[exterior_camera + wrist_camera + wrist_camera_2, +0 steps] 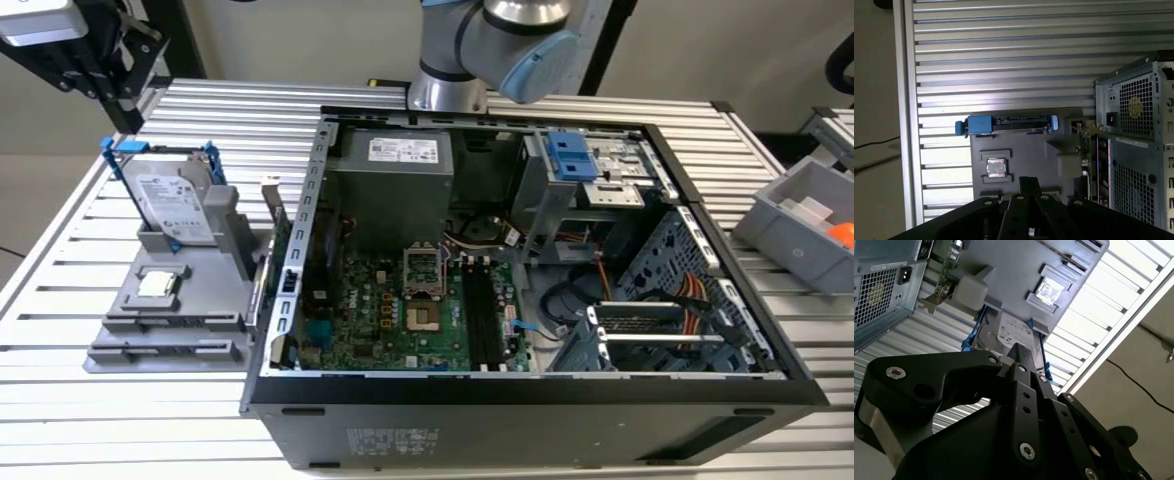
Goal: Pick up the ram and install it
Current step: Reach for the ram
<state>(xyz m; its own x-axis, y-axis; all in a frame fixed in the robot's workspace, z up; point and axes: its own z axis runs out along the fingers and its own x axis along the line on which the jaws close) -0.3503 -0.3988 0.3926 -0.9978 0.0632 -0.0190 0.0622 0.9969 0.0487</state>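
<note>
Open black metal computer case [534, 400] sits on a slatted aluminium table [80, 420]. A grey plastic parts holder [134, 300] is just beside it. The black gripper [1029, 181] hangs above the holder, clenched on nothing. No ram stick seems to lie in the holder's front groove.

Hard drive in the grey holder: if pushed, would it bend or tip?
The hard drive looks a rigid metal slab, so probably stiff and rather heavy. Standing on edge in the grey holder, it may tip if pushed sideways.
</note>
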